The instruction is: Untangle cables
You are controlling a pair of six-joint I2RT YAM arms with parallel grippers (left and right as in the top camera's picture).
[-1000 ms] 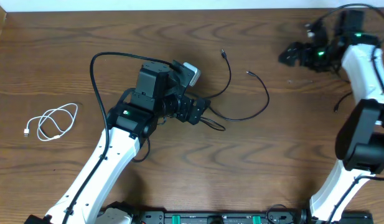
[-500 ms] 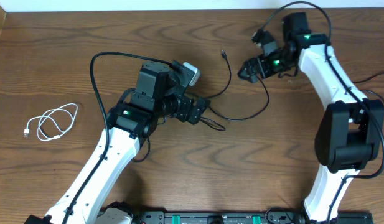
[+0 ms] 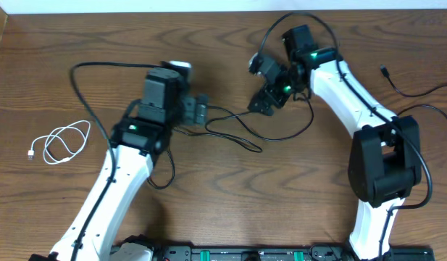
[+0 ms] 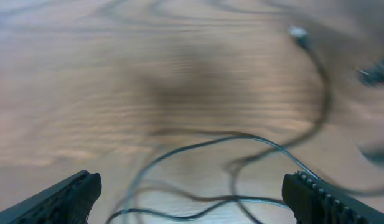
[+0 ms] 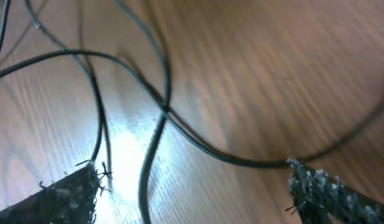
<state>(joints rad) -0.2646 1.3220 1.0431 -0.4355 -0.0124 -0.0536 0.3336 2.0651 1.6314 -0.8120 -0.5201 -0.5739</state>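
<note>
Thin black cables point(image 3: 241, 130) sprawl in a loose tangle across the middle of a wooden table point(image 3: 317, 217), their strands looping and crossing between two robot arms. A short white cable point(image 3: 60, 141) lies coiled on its own well apart, near the table's left edge. The right gripper point(image 3: 259, 105) hangs just over the tangle's upper end, fingers spread wide with nothing between them. Its wrist camera shows two black strands crossing directly ahead. The left gripper point(image 3: 205, 114), likewise spread and holding nothing, faces the tangle's left end. Its wrist view is blurred, but strands can be made out running over the wood between the fingers. The step in hand appears to be picking the next strand. Doing it well likely means closing on one strand only, a little away from the crossing. That strand would then be drawn off slowly while the other arm pins the rest, so no end plug snags a loop. No box, tray or other container is in view.
</note>
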